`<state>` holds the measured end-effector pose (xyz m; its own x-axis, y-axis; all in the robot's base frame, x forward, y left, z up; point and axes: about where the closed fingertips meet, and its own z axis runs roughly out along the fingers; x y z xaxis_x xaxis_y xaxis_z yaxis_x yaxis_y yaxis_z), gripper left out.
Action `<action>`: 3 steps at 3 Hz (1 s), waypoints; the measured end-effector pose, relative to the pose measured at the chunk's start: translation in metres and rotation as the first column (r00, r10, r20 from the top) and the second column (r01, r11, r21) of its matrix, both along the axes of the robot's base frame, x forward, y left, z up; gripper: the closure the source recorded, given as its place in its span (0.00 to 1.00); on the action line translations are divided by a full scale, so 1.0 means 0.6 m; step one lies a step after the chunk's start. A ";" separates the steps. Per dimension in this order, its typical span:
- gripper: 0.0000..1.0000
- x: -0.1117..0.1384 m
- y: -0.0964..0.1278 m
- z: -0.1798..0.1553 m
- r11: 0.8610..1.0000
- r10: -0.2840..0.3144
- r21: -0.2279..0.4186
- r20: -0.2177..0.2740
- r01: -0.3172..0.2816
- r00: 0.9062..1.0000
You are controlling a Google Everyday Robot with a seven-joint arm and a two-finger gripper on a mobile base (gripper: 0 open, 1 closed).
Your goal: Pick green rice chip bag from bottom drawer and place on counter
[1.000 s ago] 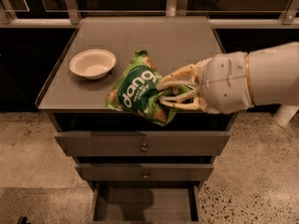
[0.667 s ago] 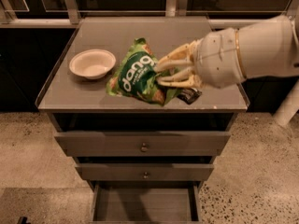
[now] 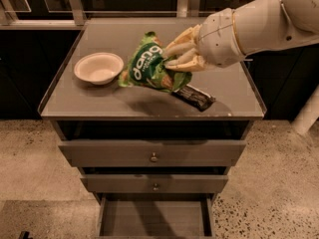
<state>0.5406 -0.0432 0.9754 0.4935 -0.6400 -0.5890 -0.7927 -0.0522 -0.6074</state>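
Gripper positioned over centre of worktop, arm entering from right. Fingers clenched on right side of green rice chip bag. Bag tilted, logo facing camera, left corner just beside bowl; contact with worktop: cannot tell. Black bar wrapper flat on worktop, partly under bag. Bottom drawer pulled open.

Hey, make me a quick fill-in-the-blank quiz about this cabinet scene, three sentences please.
The pincer, above the counter, is shut on the ____.
The round white dish on the counter is a ____.
The bottom drawer stands ____, not shut.
Missing words: green rice chip bag; bowl; open.
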 end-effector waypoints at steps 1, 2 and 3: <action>1.00 0.039 -0.003 -0.015 1.000 -0.020 0.007 -0.018 0.020 1.000; 1.00 0.066 -0.010 -0.013 0.999 -0.050 0.000 -0.012 0.050 0.999; 1.00 0.092 -0.018 -0.015 0.997 -0.081 -0.013 -0.015 0.081 0.997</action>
